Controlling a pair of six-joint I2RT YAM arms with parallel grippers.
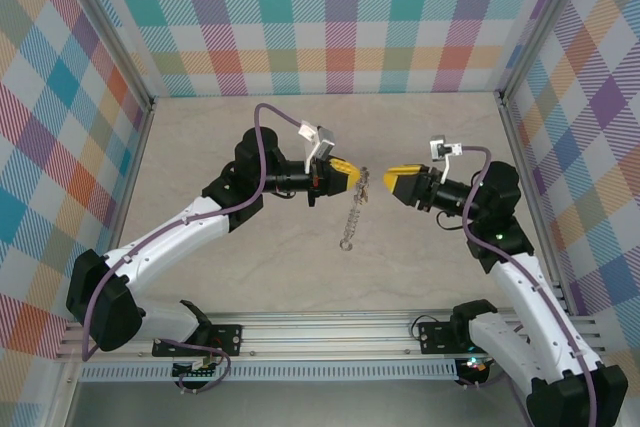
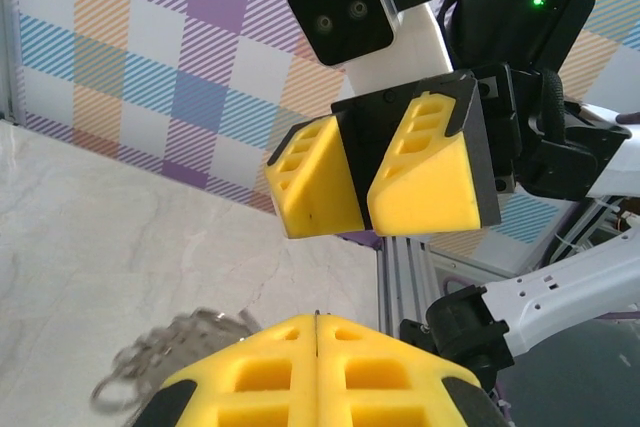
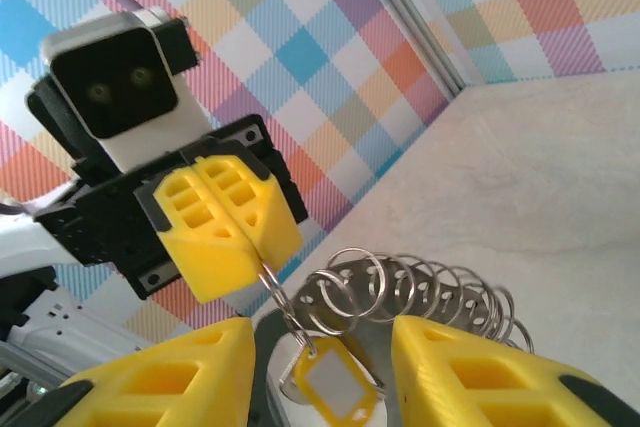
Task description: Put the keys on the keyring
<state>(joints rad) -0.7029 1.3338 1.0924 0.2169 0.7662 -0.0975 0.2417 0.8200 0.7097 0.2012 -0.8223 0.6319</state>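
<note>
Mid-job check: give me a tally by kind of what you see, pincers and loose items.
Yellow two-finger pincers: 2, the left pincer and the right pincer
Silvery metal chain of rings: 1
Small yellow-rimmed tag: 1
Total: 4

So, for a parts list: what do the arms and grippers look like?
The left arm and right arm have white links, black joints and purple cables. The left gripper and right gripper have yellow wedge-shaped pocketed fingers on black bodies.
</note>
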